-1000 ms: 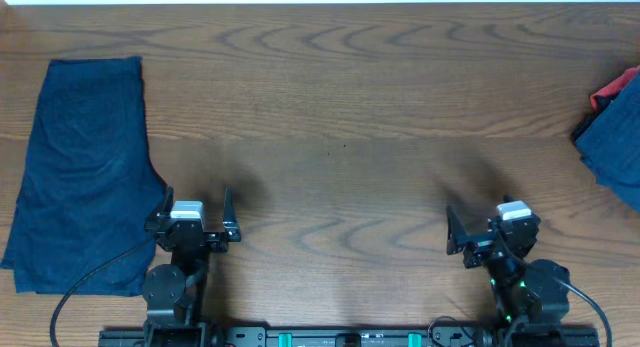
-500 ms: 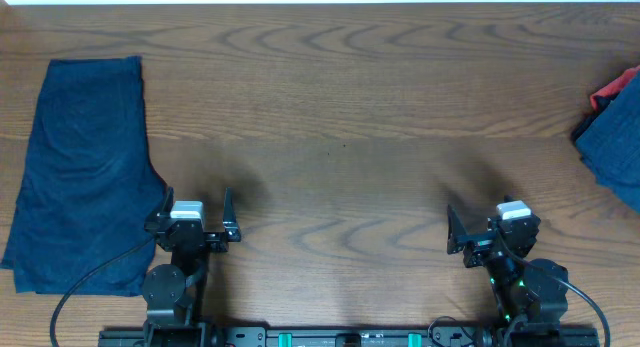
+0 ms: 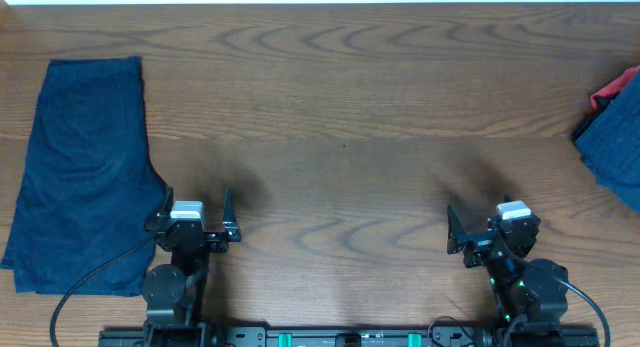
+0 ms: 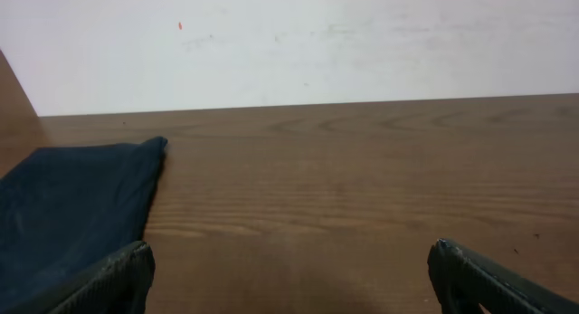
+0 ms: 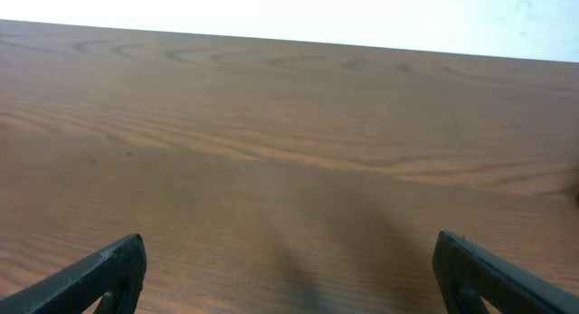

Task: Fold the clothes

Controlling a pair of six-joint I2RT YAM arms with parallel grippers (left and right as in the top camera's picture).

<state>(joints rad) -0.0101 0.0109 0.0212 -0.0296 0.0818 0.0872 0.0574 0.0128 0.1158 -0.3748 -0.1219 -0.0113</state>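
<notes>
A dark navy folded garment lies flat along the table's left side; its far corner also shows in the left wrist view. More navy clothes sit piled at the right edge, partly cut off by the frame. My left gripper rests near the front edge, just right of the left garment, open with nothing between its fingers. My right gripper sits at the front right, open and empty, with bare wood between its fingers.
A red cloth pokes out atop the right pile. The wooden table runs back to a white wall. Both arm bases stand at the front edge.
</notes>
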